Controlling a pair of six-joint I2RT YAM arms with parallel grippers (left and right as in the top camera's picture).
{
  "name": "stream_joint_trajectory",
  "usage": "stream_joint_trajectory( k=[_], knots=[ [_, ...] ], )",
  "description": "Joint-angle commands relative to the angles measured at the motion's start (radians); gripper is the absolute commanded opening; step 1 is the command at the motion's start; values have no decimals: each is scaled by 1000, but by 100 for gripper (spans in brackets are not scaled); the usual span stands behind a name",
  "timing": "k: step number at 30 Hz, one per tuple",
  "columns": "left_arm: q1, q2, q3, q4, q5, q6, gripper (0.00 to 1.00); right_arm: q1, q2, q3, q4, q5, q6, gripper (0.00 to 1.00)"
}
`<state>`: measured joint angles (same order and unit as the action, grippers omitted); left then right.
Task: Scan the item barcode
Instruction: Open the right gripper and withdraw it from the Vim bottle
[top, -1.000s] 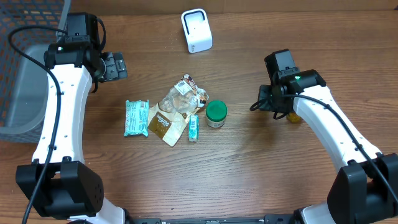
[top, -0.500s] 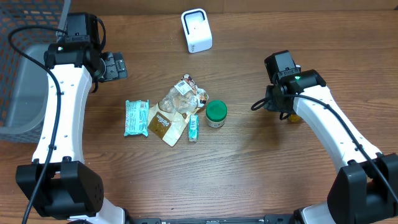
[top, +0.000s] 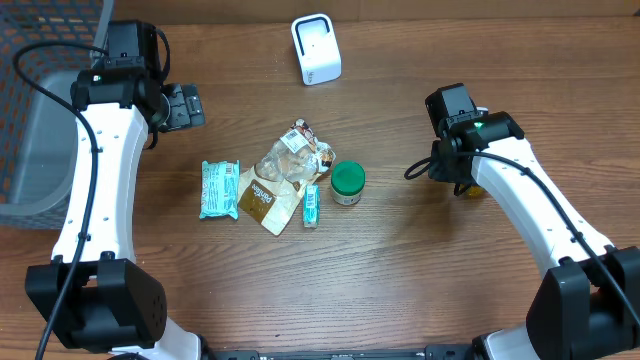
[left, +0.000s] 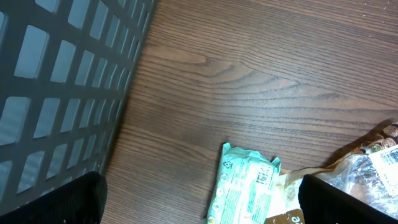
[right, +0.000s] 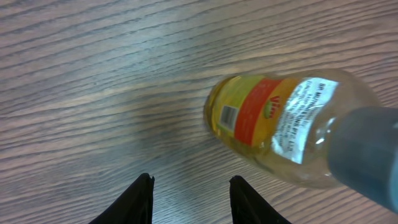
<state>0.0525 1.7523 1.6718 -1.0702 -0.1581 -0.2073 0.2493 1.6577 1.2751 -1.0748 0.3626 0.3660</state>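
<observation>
Your right gripper sits at the bottom of the right wrist view with its fingers narrowly parted and only bare wood between them, so they hold nothing. The bottle is up and to the right of them, apart from both tips. It is clear with yellow contents, an orange-and-yellow label and a small barcode facing the camera. Its far end blurs into grey-blue at the right edge.

From overhead you see that same bottle only as a yellow sliver at centre right, tucked beside the right arm. The white scanner stands well apart from it, at the top centre of the table.

Your left gripper hangs in the upper left of the overhead frame, near the grey mesh basket. Its fingers are spread wide and empty.

In the middle lies a loose cluster — a teal packet, a crumpled clear bag, a tan pouch, a small teal bar and a green-lidded jar.
</observation>
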Motion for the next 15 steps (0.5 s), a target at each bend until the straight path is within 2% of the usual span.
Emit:
stream_joint_trajectory(
  k=[1,15],
  knots=[
    [0,-7,18,1,-6,2,99,-4,-21,-6,-5,58,9,37],
    [0,-7,18,1,-6,2,100,-4,-21,-6,-35,68,9,37]
  ],
)
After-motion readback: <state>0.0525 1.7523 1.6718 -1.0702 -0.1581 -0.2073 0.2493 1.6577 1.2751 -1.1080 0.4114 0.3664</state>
